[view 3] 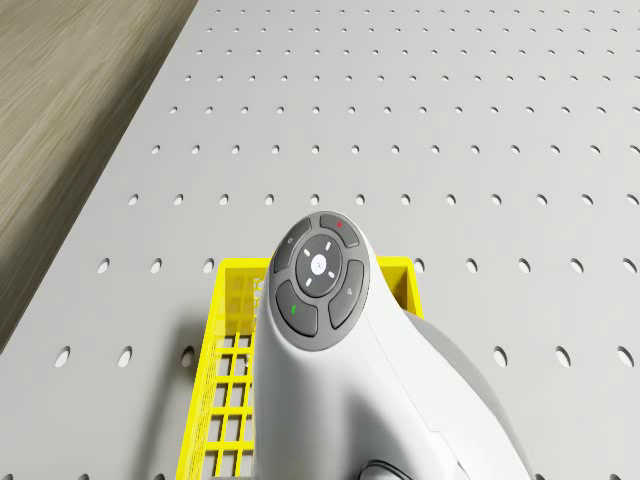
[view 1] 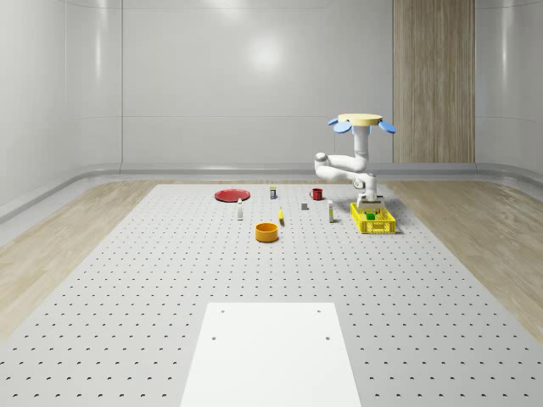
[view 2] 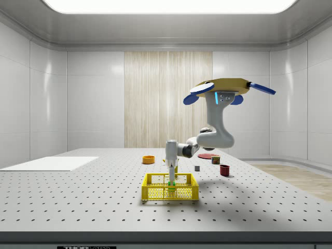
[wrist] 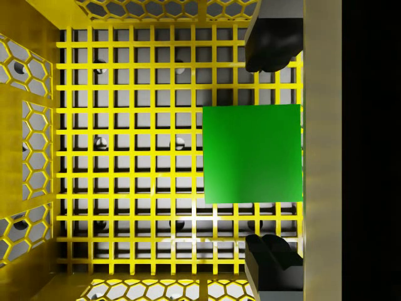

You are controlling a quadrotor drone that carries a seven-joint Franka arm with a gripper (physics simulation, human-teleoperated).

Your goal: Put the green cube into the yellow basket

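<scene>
— What's on the bench (view 1: 127, 280) besides the job's things?
— A red plate (view 1: 231, 195) at the back, a red mug (view 1: 316, 193) well to its right in the whole-scene view, and an orange bowl (view 1: 267, 231) nearer the camera.
— Anything smaller?
— A few little bottles stand between them, plus a small grey block (view 1: 305, 205). A white sheet (view 1: 271, 354) lies flat at the near edge.

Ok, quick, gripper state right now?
Gripper: open, jaws apart either side of the green cube, down inside the yellow basket; holding nothing.
</scene>
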